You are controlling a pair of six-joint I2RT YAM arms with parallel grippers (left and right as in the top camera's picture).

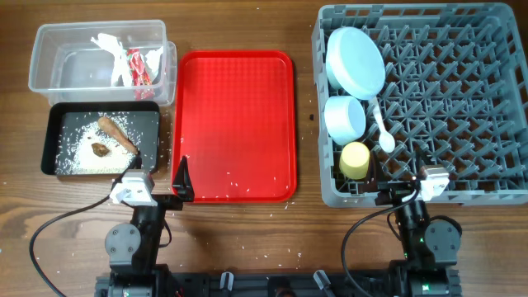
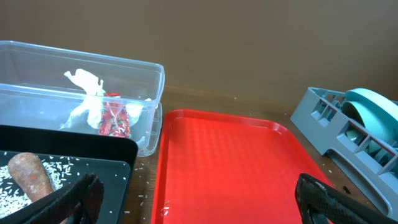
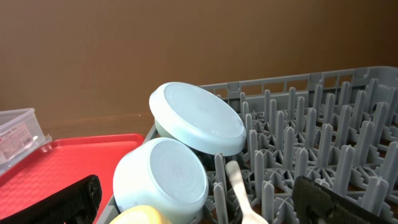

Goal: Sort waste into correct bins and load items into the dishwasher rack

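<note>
The grey dishwasher rack [image 1: 462, 99] holds a pale plate [image 1: 355, 59], a pale bowl [image 1: 344, 118], a yellow cup [image 1: 355, 159] and a white spoon [image 1: 383, 130] along its left side. They also show in the right wrist view: plate [image 3: 198, 118], bowl [image 3: 160, 175], cup [image 3: 138, 217], spoon [image 3: 239, 184]. The clear tub [image 1: 58, 78] holds the red-and-white wrapper [image 1: 140, 66] and paper scraps. The black tray [image 1: 148, 124] holds rice crumbs, a brown stick [image 1: 117, 134] and a brown lump [image 1: 101, 149]. My left gripper [image 1: 158, 175] is open and empty at the red tray's front-left corner. My right gripper [image 1: 394, 177] is open and empty at the rack's front edge.
The flat red serving tray [image 1: 235, 124] lies between the bins and the rack, with a few rice grains on it. More grains lie scattered on the wooden table in front. Cables run from both arm bases at the front edge.
</note>
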